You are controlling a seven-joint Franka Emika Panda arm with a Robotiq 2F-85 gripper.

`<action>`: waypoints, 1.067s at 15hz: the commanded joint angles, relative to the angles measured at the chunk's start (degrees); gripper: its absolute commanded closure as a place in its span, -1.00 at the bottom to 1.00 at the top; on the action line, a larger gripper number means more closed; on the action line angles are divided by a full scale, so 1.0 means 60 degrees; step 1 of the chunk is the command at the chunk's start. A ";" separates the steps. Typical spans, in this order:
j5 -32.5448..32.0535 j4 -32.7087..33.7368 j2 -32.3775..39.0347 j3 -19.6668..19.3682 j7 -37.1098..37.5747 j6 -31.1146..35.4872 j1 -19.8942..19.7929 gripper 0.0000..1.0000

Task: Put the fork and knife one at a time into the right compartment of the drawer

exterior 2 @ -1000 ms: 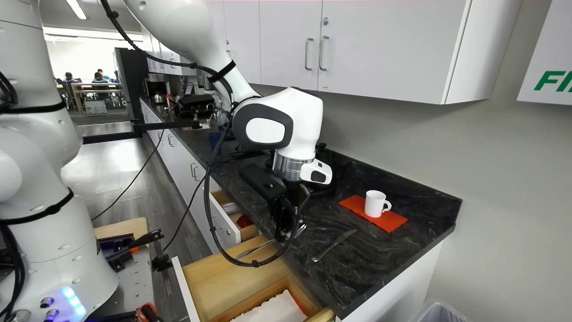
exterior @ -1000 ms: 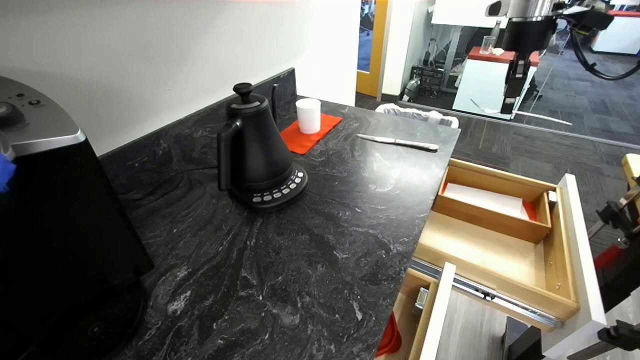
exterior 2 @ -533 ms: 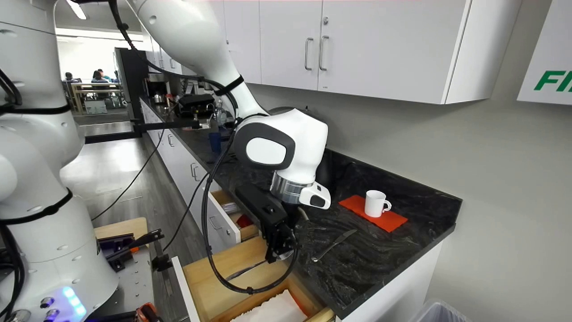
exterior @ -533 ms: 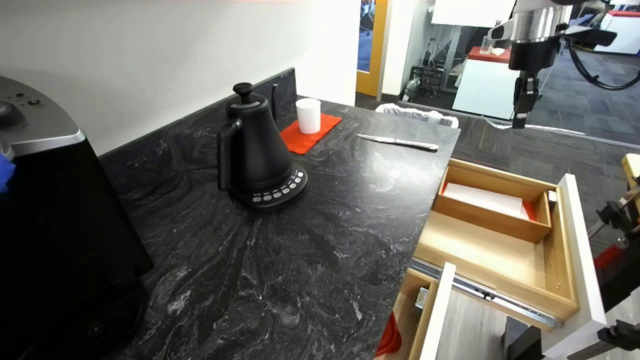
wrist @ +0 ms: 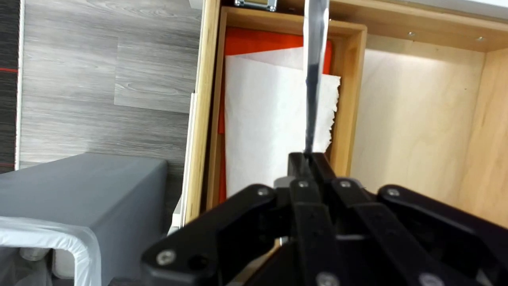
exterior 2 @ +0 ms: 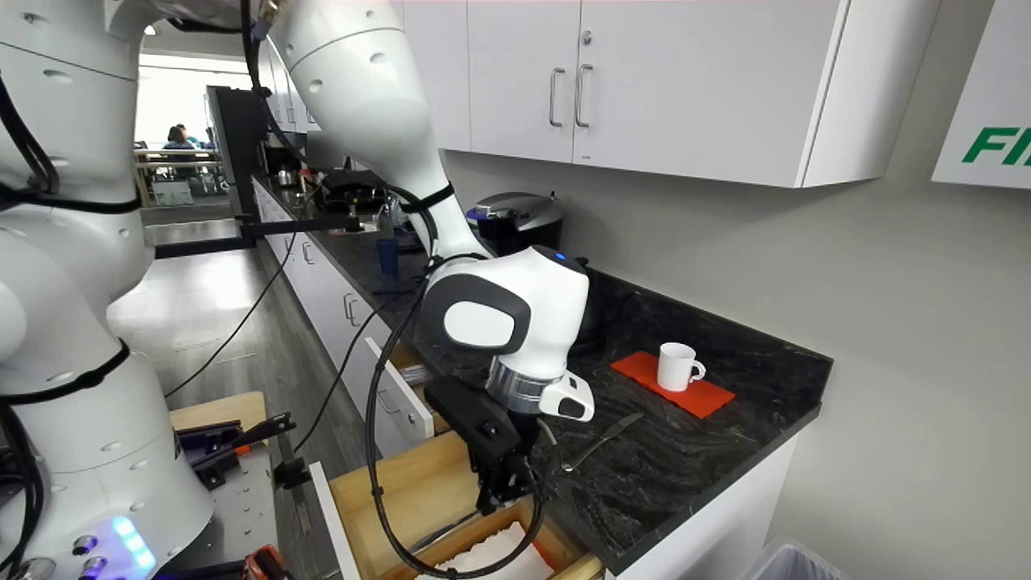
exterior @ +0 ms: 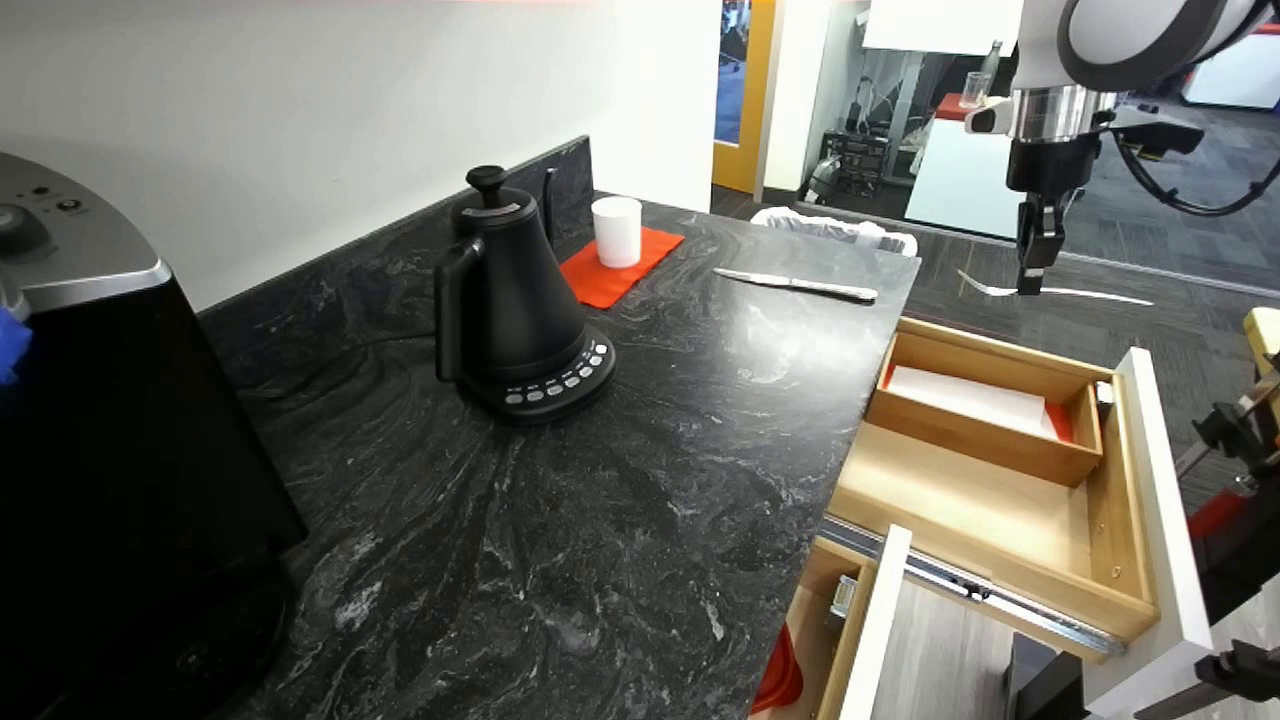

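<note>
My gripper [exterior: 1030, 285] is shut on the silver fork [exterior: 1095, 296] and holds it level above the open light-wood drawer [exterior: 960, 480]. In the wrist view the fork's handle [wrist: 313, 71] runs forward from the fingertips [wrist: 307, 156], over the boxed compartment with a white sheet and red lining [wrist: 270, 115]. The tines are hidden there but show in an exterior view, left of the fingers. The gripper [exterior 2: 488, 506] is also over the drawer in an exterior view. The silver knife [exterior: 797, 285] lies on the dark counter and also shows in an exterior view [exterior 2: 602, 442].
A white mug [exterior 2: 676, 366] stands on a red napkin [exterior 2: 709, 396] on the counter. A black kettle [exterior: 520, 290] stands beside them. A neighbouring drawer [exterior: 880, 630] is partly open. A grey bin [wrist: 87, 190] stands beside the drawer. The counter edge [exterior: 868, 390] borders the drawer.
My gripper has moved away from above the counter edge and down, with the fork still held, to over the boxed compartment. The knife and drawer have not moved.
</note>
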 commanded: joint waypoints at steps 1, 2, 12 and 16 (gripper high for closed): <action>-0.0140 0.0322 0.0899 0.0209 -0.0353 0.0683 -0.0500 0.89; -0.0220 0.0433 0.1214 0.0229 -0.0374 0.0877 -0.0562 0.90; -0.1363 0.1600 0.2894 0.0136 0.0221 0.1122 -0.0510 0.90; -0.1493 0.1987 0.3026 0.0147 0.0419 0.1147 -0.0547 0.90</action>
